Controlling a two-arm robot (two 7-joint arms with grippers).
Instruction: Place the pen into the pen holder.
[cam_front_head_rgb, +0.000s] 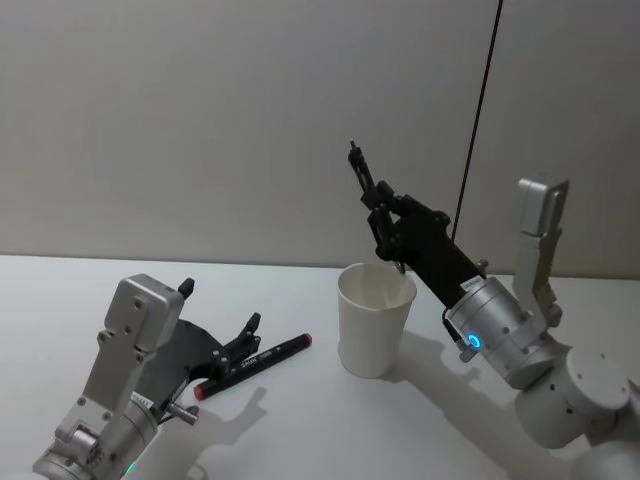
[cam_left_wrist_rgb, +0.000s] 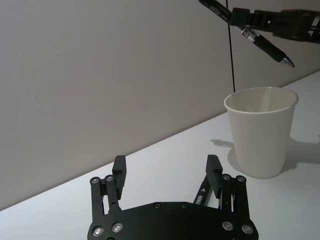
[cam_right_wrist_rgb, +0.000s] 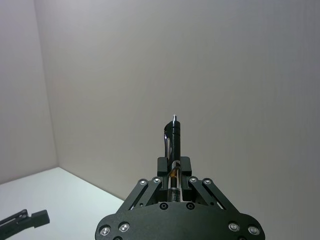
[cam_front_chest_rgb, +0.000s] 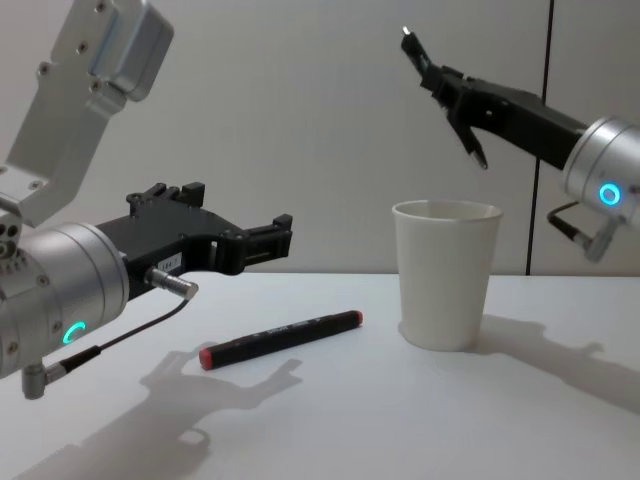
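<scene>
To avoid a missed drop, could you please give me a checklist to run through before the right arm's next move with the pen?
1. Grip: the right gripper is shut on the pen at mid-barrel. Ok.
2. Pen holder: upright on the table, mouth open. Ok.
3. Tip over the mouth: it hangs above the rim area, and its centring is unclear. Cannot tell.
4. Pen angle: tilted, not vertical. Not ok.
5. Left gripper: open, low near the black marker, apart from the pen holder. Ok.
</scene>
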